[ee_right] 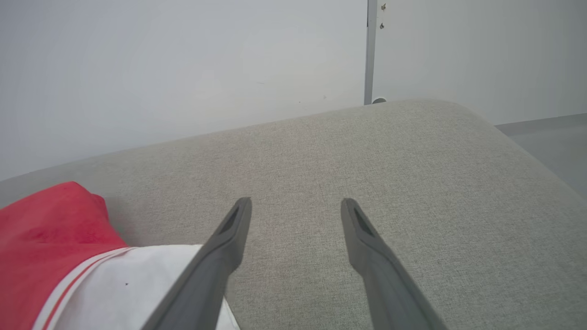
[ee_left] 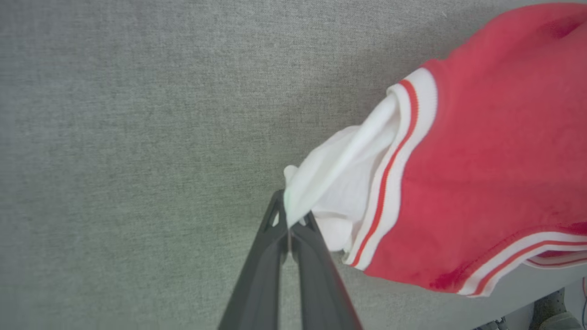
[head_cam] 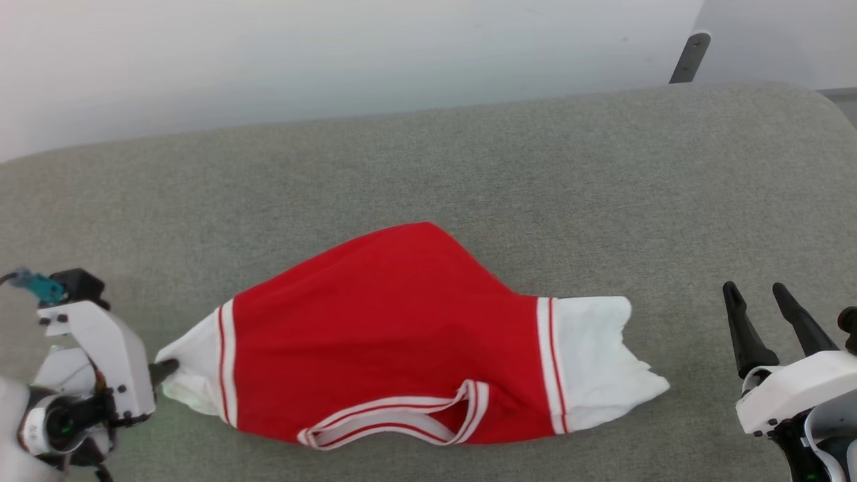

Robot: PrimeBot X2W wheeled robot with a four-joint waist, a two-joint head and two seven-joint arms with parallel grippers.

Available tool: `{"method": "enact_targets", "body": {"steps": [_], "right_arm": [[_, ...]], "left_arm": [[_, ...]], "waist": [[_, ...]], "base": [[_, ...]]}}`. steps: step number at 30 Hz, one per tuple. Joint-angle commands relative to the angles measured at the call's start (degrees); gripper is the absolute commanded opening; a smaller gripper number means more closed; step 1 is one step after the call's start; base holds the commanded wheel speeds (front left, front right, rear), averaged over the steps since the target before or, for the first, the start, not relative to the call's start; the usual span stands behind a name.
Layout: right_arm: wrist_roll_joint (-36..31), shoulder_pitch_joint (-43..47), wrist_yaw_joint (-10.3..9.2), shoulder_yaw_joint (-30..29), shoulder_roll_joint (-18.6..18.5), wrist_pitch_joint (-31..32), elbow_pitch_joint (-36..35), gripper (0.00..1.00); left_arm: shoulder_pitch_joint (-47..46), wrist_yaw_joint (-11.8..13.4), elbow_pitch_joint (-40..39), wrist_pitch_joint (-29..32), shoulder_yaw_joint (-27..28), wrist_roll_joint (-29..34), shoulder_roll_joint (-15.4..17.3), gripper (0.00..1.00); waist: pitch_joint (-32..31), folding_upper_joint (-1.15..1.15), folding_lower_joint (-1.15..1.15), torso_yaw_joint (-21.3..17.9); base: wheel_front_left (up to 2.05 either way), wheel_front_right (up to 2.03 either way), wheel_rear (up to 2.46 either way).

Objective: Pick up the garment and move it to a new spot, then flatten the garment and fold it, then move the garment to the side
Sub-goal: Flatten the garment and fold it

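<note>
left pincer [head_cam: 163,368] clenched on white sleeve end of garment [head_cam: 388,335], lower left, likely to tug it flat | right pincer [head_cam: 755,289] released, lower right, near other sleeve

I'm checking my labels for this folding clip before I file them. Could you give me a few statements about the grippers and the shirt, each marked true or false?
1. The left gripper is shut on a white sleeve end of the garment. True.
2. The right gripper is clamped on the other sleeve. False: it is open and holds nothing, apart from the garment.
3. The garment lies on a grey fabric surface. True.
4. The striped neckline is on the garment's far edge. False: it is on the near edge, toward the robot.
</note>
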Motion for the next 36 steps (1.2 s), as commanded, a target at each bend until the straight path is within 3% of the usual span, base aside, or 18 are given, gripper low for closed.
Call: {"method": "enact_targets", "body": {"steps": [1,7,20,22,23,26,28,29,36], "right_arm": [[0.54,0.88,-0.04,0.29,-0.27,-0.37,0.09,1.00],[0.68,1.00,-0.04,0.50,-0.49,-0.47,0.27,1.00],[0.86,-0.08,-0.04,1.59,0.04,-0.78,0.04,1.00],[0.92,-0.29,-0.04,1.69,0.21,-0.92,0.16,1.00],[0.88,-0.32,-0.04,1.72,0.28,-1.09,0.29,1.00],[0.82,-0.56,-0.04,1.90,0.68,-1.27,0.52,1.00],[0.75,-0.78,-0.04,1.90,0.83,-1.45,0.75,1.00],[0.72,-0.89,-0.04,1.99,0.95,-1.55,0.82,1.00],[0.38,-0.80,-0.04,1.49,1.44,-2.01,1.28,1.00]], "left_arm": [[0.87,0.43,-0.25,-0.40,0.26,0.27,0.55,0.00],[0.56,0.69,-4.68,0.65,-0.05,-1.09,-0.83,0.00],[-3.29,1.30,-21.47,9.42,-7.90,-4.81,-9.87,0.00],[-3.36,0.71,-21.81,9.38,-9.63,-3.64,-10.53,0.09],[-3.23,0.36,-21.56,9.24,-10.43,-2.94,-10.85,0.18],[-3.02,-0.90,-19.98,7.87,-12.88,-0.37,-11.55,0.66],[-3.04,-1.62,-18.56,6.71,-13.90,1.26,-11.90,0.84],[-3.24,-1.82,-17.94,6.03,-14.25,2.11,-11.85,1.00],[-5.17,-2.52,-16.59,4.85,-14.85,4.68,-10.61,1.00]], "waist": [[-0.16,0.00,0.00,0.15],[-0.59,0.00,0.00,0.58],[0.66,0.00,0.00,-0.19],[1.06,0.00,0.00,-0.55],[1.24,0.00,0.00,-0.71],[1.78,0.00,0.00,-1.24],[2.00,0.00,0.00,-1.45],[2.18,0.00,0.00,-1.61],[2.54,0.00,0.00,-1.47]], "base": [[0.00,0.00,0.00],[0.00,0.00,0.00],[0.00,0.00,0.00],[0.00,0.00,0.00],[0.00,0.00,0.00],[0.00,0.00,0.00],[0.00,0.00,0.00],[0.00,0.00,0.00],[0.00,0.00,0.00]]}}
